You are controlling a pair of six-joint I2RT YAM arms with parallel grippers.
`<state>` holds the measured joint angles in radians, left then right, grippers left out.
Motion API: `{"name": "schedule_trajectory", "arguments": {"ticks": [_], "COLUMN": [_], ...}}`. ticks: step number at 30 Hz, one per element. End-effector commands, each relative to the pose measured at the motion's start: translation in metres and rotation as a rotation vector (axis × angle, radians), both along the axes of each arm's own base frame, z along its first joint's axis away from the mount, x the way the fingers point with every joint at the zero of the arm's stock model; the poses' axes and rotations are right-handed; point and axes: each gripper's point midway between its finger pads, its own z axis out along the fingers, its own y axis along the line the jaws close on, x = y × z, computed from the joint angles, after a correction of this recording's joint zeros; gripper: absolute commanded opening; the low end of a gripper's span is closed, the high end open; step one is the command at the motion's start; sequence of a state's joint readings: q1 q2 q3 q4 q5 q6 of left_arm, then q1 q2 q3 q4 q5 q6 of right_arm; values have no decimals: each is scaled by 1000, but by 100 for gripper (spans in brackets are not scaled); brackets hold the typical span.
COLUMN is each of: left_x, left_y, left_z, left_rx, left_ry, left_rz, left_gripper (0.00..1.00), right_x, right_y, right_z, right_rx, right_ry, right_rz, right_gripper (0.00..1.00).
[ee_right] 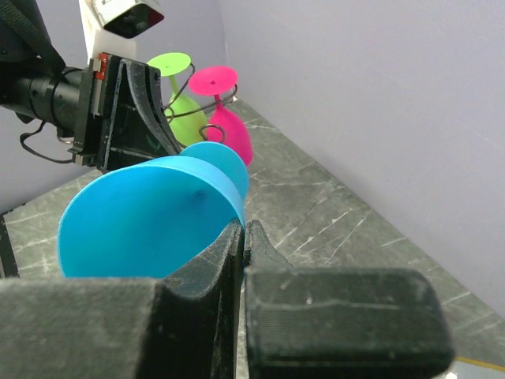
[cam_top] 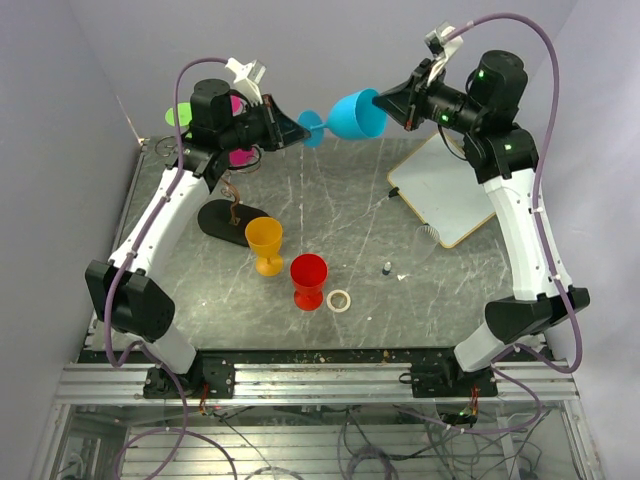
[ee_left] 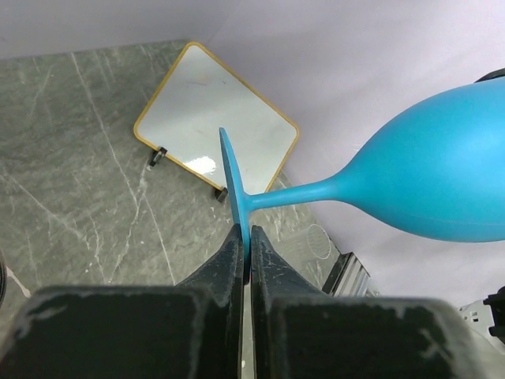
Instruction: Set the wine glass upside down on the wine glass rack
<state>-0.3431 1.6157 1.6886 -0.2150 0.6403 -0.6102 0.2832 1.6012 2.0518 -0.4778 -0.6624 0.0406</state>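
Observation:
A blue wine glass (cam_top: 358, 117) is held lying sideways in the air over the back of the table. My left gripper (cam_top: 300, 128) is shut on the edge of its foot (ee_left: 230, 178). My right gripper (cam_top: 388, 103) is shut on the rim of its bowl (ee_right: 150, 213), one finger inside and one outside. The wine glass rack (cam_top: 222, 218), a dark wire tree on a black oval base, stands below my left wrist. A green glass (ee_right: 177, 87) and a pink glass (ee_right: 225, 110) hang upside down on its arms.
An orange glass (cam_top: 264, 243) and a red glass (cam_top: 308, 280) stand upright near the middle, with a white ring (cam_top: 339, 300) beside them. A yellow-framed whiteboard (cam_top: 450, 190) lies at the right. A small dark object (cam_top: 386, 268) is nearby. Purple walls surround the table.

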Motion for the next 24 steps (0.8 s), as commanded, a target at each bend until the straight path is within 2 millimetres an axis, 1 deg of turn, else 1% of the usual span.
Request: {"name": "schedule_trajectory", "arguments": {"ticks": [1, 4, 5, 6, 9, 10, 11, 12, 13, 16, 18, 21, 22, 24], "left_x": [-9, -14, -16, -19, -23, -22, -21, -20, -17, -12, -9, -15, -21, -30], "left_y": [-4, -1, 0, 3, 15, 22, 31, 41, 53, 92, 119, 159, 170, 195], "left_z": [9, 13, 15, 18, 28, 32, 36, 41, 46, 63, 73, 88, 97, 109], "left_rx": [10, 25, 29, 34, 58, 65, 69, 70, 64, 72, 136, 264, 307, 387], "left_ry": [-46, -70, -81, -95, -150, -167, -181, -191, -196, -237, -286, -364, -409, -467], "left_rz": [-40, -41, -39, -34, -8, 9, 30, 53, 81, 177, 275, 419, 452, 530], "left_gripper": [7, 7, 7, 7, 7, 7, 7, 7, 7, 7, 7, 7, 7, 7], "right_x": [0, 1, 1, 0, -2, -3, -4, -4, -5, -10, -14, -21, -21, -21], "right_y": [-2, -1, -2, -2, -6, -8, -10, -12, -14, -17, -19, -22, -24, -28], "right_z": [1, -2, -3, -5, -8, -9, -9, -10, -9, -4, 0, 2, 0, -5], "right_rx": [-3, -13, -18, -25, -54, -67, -79, -88, -92, -96, -99, -117, -128, -157], "right_ry": [-21, -21, -22, -22, -34, -41, -49, -54, -55, -67, -77, -89, -94, -98], "right_rz": [-21, -14, -14, -13, -21, -27, -36, -47, -56, -65, -64, -71, -78, -93], "right_gripper": [0, 0, 4, 13, 31, 39, 51, 59, 64, 71, 76, 80, 81, 82]}}
